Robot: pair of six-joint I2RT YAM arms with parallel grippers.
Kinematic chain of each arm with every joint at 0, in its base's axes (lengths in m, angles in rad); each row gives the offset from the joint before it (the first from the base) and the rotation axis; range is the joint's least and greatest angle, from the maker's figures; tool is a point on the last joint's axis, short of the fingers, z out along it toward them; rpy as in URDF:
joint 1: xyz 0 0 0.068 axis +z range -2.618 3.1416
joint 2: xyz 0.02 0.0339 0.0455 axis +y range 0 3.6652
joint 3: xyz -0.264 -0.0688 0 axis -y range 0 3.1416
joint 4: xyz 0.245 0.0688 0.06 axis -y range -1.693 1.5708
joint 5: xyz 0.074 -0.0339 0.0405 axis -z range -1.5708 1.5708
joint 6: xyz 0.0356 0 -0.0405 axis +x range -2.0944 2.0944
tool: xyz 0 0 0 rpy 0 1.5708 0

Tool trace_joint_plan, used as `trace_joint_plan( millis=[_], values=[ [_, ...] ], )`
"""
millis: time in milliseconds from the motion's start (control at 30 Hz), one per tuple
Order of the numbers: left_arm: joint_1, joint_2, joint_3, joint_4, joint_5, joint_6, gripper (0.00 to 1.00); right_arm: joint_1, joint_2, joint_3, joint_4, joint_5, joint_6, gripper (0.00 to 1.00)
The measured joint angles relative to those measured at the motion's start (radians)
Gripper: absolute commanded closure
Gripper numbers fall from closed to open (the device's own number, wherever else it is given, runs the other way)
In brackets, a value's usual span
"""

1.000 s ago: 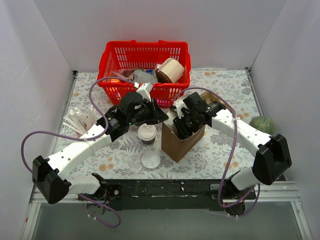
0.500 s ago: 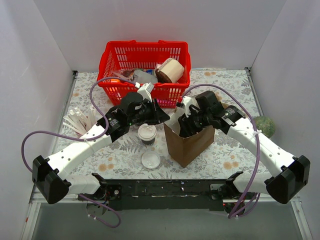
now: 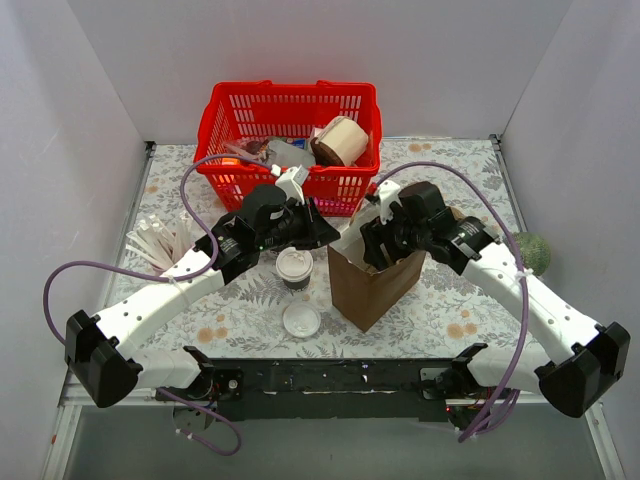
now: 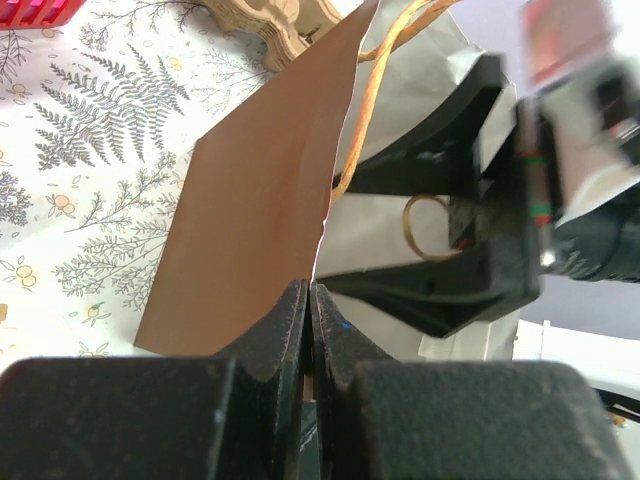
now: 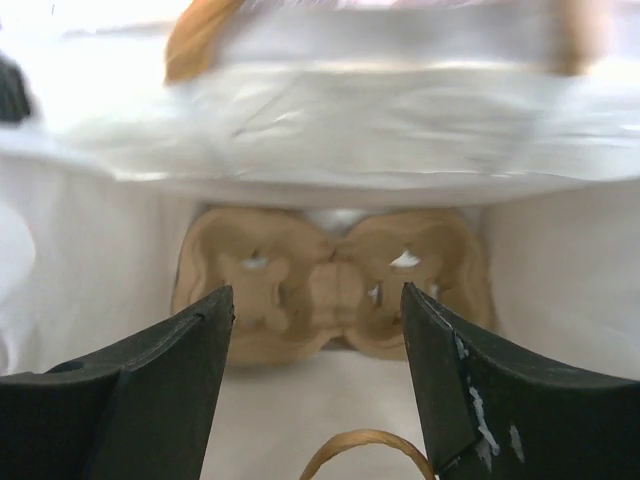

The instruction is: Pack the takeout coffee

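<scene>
The brown paper bag (image 3: 372,288) stands open in the middle of the table. My left gripper (image 3: 322,232) is shut on the bag's left rim (image 4: 322,225), the paper edge pinched between its jaws (image 4: 310,290). My right gripper (image 3: 373,248) hangs open over the bag's mouth, nothing between its fingers (image 5: 318,300). Below it a tan pulp cup carrier (image 5: 330,280) lies on the bag's floor, its slots empty. A small dark cup with a pale round top (image 3: 294,268), the takeout coffee as far as I can tell, stands just left of the bag, under my left wrist.
A loose white lid (image 3: 301,320) lies in front of the cup. The red basket (image 3: 215,130) with several items stands at the back. White sticks (image 3: 158,240) lie at the left, a green ball (image 3: 530,250) at the right. Another tan pulp piece (image 4: 285,22) lies behind the bag.
My right gripper has opened wide and risen from inside the bag to its mouth, its arm swinging out to the right. The left gripper has held the rim without moving.
</scene>
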Motion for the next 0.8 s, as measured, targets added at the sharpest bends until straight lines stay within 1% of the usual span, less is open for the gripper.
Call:
trace_joint_plan(
  millis=[100,133,200,233,333,400,433,467,533,567,700,800],
  values=[
    [0.000,-0.001,-0.005,0.010,0.001,0.007,1.00,-0.002,-0.050,0.000,0.060,0.095,0.037,0.23],
    [-0.001,-0.002,-0.009,0.012,0.001,0.010,1.00,-0.002,-0.064,0.000,0.075,0.101,0.045,0.22],
    [-0.005,-0.005,-0.016,0.016,0.000,0.012,1.00,-0.001,-0.099,0.000,0.109,0.087,0.056,0.28],
    [-0.006,-0.005,-0.016,0.021,0.000,0.015,1.00,-0.001,-0.113,0.002,0.117,0.061,0.061,0.39],
    [-0.012,-0.007,-0.016,0.022,-0.016,0.022,1.00,-0.001,-0.116,0.016,0.108,-0.020,0.072,0.58],
    [-0.015,-0.007,-0.016,0.023,-0.027,0.024,1.00,-0.001,-0.090,0.038,0.066,-0.074,0.076,0.65],
    [-0.018,-0.007,-0.016,0.024,-0.031,0.026,1.00,-0.001,-0.073,0.045,0.047,-0.100,0.074,0.67],
    [-0.019,-0.007,-0.016,0.025,-0.033,0.027,1.00,-0.001,-0.055,0.046,0.026,-0.131,0.072,0.68],
    [-0.024,-0.007,-0.016,0.027,-0.037,0.029,1.00,-0.001,-0.026,0.039,-0.008,-0.174,0.064,0.73],
    [-0.026,-0.007,-0.016,0.028,-0.038,0.029,1.00,-0.001,-0.015,0.026,-0.018,-0.197,0.053,0.73],
    [-0.033,-0.007,-0.016,0.028,-0.038,0.028,1.00,0.001,0.012,-0.040,-0.048,-0.257,0.022,0.75],
    [-0.034,-0.007,-0.016,0.029,-0.038,0.021,1.00,0.006,0.025,-0.097,-0.045,-0.263,0.004,0.75]
  ],
)
